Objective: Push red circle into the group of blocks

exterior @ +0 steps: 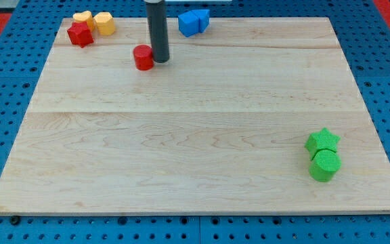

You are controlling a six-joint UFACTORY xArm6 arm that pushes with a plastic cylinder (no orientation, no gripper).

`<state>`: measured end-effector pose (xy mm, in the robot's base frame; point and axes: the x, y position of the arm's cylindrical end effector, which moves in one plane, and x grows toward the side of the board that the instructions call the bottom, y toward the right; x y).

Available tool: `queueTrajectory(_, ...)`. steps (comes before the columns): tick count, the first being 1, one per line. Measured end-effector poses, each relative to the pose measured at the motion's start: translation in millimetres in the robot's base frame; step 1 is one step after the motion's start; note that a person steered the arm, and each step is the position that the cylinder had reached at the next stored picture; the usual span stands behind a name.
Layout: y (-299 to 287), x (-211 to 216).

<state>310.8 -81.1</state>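
Red plastic circle block (pixel 143 57) sits touching my tip (pixel 160 59) on its right, near the wooden bench's (pixel 181 149) top edge; no gripper exists here.

Rod (pixel 157 27) top cut off

single camera view, raised and angled down from the near edge, facing across the wooden board (pixel 195 135) toward its far side, whole board framed, blue pegboard (pixel 5 102) around, rod entering from the view's top
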Motion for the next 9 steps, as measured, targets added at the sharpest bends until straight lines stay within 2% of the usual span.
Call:
queueTrajectory(1,-17,10)
queueTrajectory(2,-17,42)
queueTrajectory(3,-33,42)
queueTrajectory(4,-56,11)
queueTrajectory(6,-91,-21)
queueTrajectory(8,-10,-29)
queueTrajectory(9,-17,-37)
